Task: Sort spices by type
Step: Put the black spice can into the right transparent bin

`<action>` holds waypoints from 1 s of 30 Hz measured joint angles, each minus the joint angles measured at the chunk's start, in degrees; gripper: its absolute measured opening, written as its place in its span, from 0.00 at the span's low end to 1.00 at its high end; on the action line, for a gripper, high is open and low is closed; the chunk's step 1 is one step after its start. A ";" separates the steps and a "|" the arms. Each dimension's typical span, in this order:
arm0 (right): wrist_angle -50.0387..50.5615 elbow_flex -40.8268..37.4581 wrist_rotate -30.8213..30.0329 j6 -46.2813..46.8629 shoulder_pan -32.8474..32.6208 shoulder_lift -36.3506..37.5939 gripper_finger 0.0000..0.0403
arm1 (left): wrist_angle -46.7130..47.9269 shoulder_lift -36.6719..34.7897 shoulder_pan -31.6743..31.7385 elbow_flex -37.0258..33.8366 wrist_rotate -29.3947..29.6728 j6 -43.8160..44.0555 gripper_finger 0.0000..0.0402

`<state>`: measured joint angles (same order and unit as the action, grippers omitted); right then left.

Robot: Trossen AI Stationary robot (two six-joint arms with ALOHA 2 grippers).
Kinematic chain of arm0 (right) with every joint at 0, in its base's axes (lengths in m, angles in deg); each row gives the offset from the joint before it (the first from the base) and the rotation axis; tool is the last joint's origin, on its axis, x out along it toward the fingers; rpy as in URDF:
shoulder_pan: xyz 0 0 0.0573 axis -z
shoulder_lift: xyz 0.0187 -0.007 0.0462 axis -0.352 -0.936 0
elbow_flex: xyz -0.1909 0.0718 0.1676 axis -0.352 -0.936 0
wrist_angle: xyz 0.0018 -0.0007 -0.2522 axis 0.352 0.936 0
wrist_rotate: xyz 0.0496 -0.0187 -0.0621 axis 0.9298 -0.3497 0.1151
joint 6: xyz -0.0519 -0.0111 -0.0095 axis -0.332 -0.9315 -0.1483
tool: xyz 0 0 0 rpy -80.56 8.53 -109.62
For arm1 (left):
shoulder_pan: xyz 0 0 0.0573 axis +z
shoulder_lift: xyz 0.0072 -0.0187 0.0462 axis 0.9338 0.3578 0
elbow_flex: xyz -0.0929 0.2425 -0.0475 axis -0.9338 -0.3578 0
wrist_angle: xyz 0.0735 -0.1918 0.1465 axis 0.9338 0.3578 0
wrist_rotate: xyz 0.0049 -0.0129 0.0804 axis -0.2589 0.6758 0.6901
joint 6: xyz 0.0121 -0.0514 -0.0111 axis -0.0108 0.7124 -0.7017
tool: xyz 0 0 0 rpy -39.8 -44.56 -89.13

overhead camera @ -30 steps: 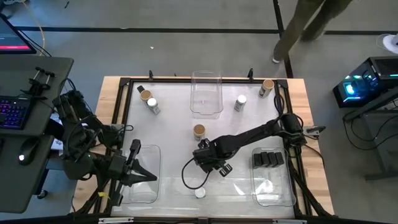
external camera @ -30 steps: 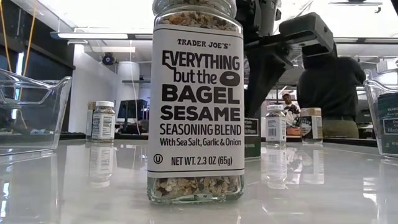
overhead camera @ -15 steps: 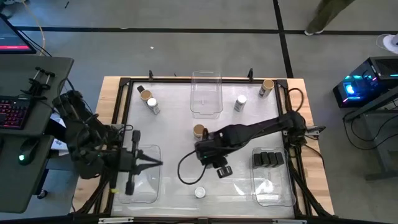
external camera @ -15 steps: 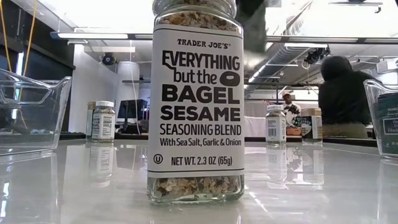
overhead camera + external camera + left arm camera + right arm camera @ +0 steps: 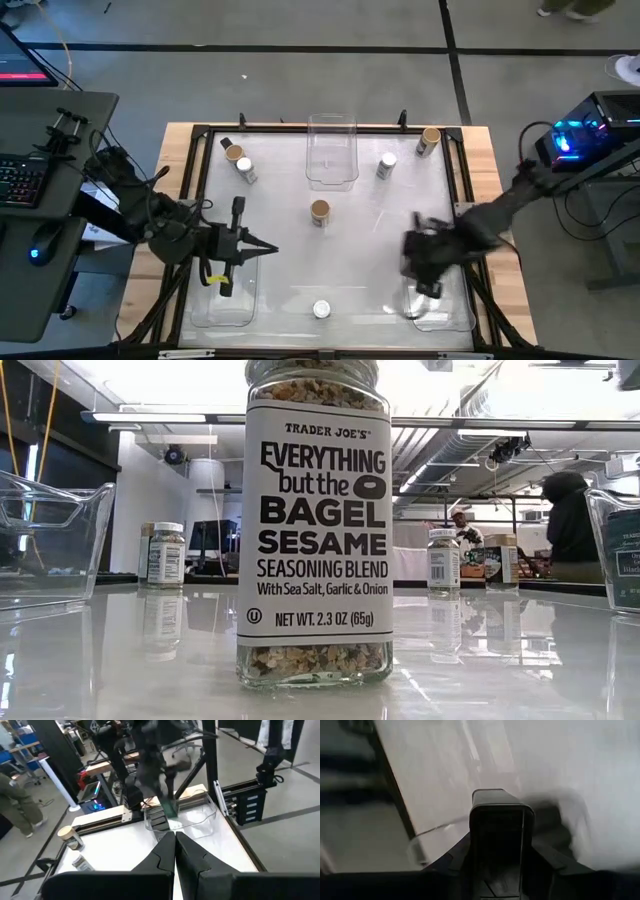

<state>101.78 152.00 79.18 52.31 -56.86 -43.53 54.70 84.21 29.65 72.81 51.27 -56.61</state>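
Open surface ahead of the left fingers

Past the left fingers (image 5: 262, 248), bare surface (image 5: 370, 235) reaches a lone tan-lidded jar (image 5: 320, 211); the right fingers (image 5: 520, 847), clamping a black box (image 5: 497, 827), hang over the right bin (image 5: 438, 318).

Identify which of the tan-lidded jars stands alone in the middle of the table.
The tan-lidded jar just below the top-centre clear bin. The other two sit at the table's far corners, the far-left one beside a white-lidded jar.

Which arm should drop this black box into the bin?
Right. The right gripper is shut on a small black rectangular box over the clear plastic bin with black boxes; the left gripper is across the table.
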 joint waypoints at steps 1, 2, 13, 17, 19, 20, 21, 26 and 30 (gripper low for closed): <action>-0.12 -1.73 -1.07 6.58 -2.41 2.16 0.30 | -0.12 0.00 0.42 0.00 -0.85 0.06 0.00; -0.27 -3.41 -2.18 13.18 -4.79 3.95 0.30 | -0.32 0.00 0.87 0.00 -1.83 0.06 0.00; -3.68 -19.56 5.04 59.75 -19.25 7.52 0.31 | -0.25 -0.02 4.07 0.00 -5.06 -0.84 0.00; -8.49 -24.34 5.30 66.66 -19.82 7.51 0.33 | 0.17 -0.02 4.97 0.00 -5.07 -0.84 0.00; -9.86 -26.30 5.35 68.08 -19.73 7.51 0.33 | 0.16 -0.02 5.41 0.00 -5.06 -0.84 0.00; -10.33 -27.25 5.59 68.63 -19.57 7.50 0.33 | 0.16 -0.02 5.58 0.00 -5.06 -0.84 0.00; -10.44 -28.14 5.98 69.41 -19.32 7.50 0.33 | 0.16 -0.02 5.80 0.00 -5.05 -0.84 0.00; -10.28 -32.11 7.04 70.50 -17.59 7.50 0.33 | 0.16 -0.02 6.46 0.00 -5.06 -0.84 0.00; -10.36 -34.29 7.34 70.50 -16.53 7.49 0.33 | 0.68 -0.03 6.48 0.02 -5.04 -0.71 0.00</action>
<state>91.42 117.71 86.52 122.81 -73.38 -36.03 55.38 84.18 36.13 72.84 46.23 -57.32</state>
